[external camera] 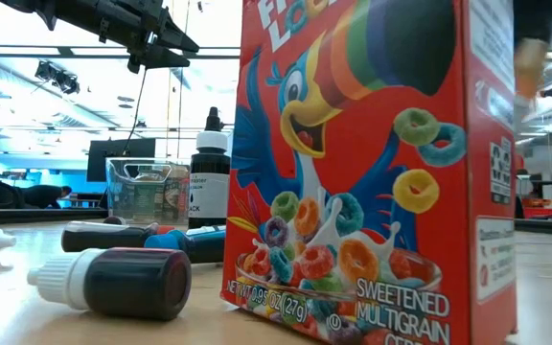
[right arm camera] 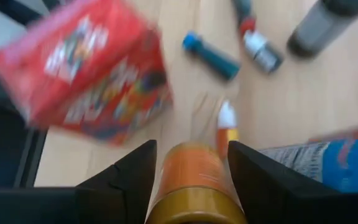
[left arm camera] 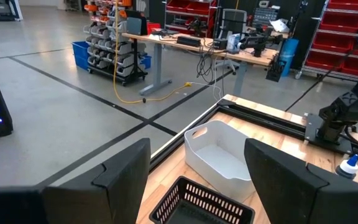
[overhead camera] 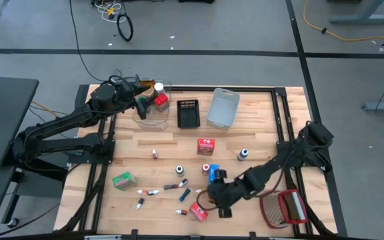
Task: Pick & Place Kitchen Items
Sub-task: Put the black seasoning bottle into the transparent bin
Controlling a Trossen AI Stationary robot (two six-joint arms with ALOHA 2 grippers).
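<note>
Wooden table (overhead camera: pixel 259 143), scattered kitchen items (overhead camera: pixel 206 147).

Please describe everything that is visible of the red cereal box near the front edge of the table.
The red cereal box is small, seemingly cardboard, printed with a toucan, coloured cereal rings and the words "sweetened multigrain". It rests on the wooden table near the front edge, tubes lying nearby. In the high view the right end effector hovers beside it, not gripping it.
</note>
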